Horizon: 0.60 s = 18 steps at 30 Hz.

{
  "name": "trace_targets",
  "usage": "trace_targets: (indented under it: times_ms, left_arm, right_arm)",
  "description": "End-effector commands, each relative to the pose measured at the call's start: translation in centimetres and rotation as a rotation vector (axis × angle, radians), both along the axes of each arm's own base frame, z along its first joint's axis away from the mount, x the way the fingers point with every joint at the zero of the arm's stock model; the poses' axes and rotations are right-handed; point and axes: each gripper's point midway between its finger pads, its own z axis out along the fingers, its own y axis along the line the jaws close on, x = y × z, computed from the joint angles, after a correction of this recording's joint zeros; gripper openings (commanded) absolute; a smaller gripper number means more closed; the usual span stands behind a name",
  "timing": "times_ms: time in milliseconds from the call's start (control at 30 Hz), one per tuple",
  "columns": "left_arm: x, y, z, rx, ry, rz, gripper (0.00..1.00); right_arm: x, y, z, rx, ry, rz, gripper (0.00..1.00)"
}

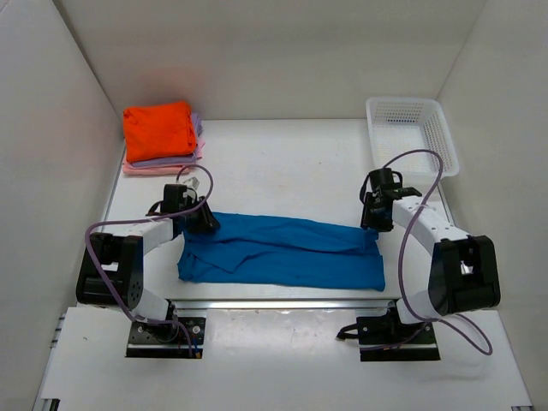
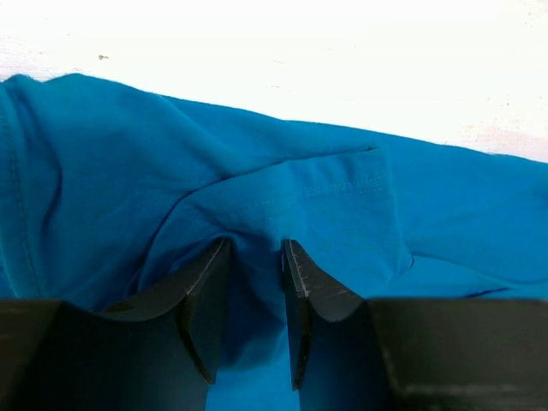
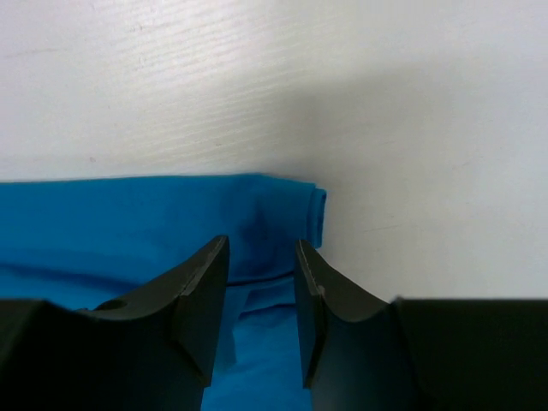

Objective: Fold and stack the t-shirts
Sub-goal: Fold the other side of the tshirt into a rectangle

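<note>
Folding bright blue cloth t-shirt [image 1: 282,253]: left claw [image 2: 257,246] straddles bunched fabric, grip unclear; right claw [image 3: 262,242] slightly parted. Next, pinch both ends.

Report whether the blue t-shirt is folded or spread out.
Partly folded: the blue t-shirt lies as a long band with overlapping layers, a sleeve hem turned over the body, not compact like the stack.
</note>
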Motion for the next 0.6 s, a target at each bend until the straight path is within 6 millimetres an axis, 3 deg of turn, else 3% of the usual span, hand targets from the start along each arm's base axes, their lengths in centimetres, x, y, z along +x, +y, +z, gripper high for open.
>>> trace_targets:
  times_ms: [0, 100, 433, 567]
  left_arm:
    - [-0.2, -0.5, 0.5, -0.023, -0.025, -0.023, 0.42]
    - [-0.5, -0.6, 0.3, -0.021, -0.022, -0.03, 0.42]
    - [-0.7, -0.5, 0.4, -0.025, -0.022, -0.025, 0.42]
    - [-0.6, -0.2, 0.3, -0.019, -0.019, -0.016, 0.43]
  right_arm:
    - [1.1, -0.9, 2.3, 0.012, -0.089, -0.023, 0.34]
    - [0.8, -1.7, 2.2, 0.017, -0.092, -0.046, 0.33]
    - [0.3, -1.5, -0.4, 0.132, -0.038, -0.057, 0.32]
    - [0.6, -0.6, -0.2, 0.191, -0.056, -0.048, 0.14]
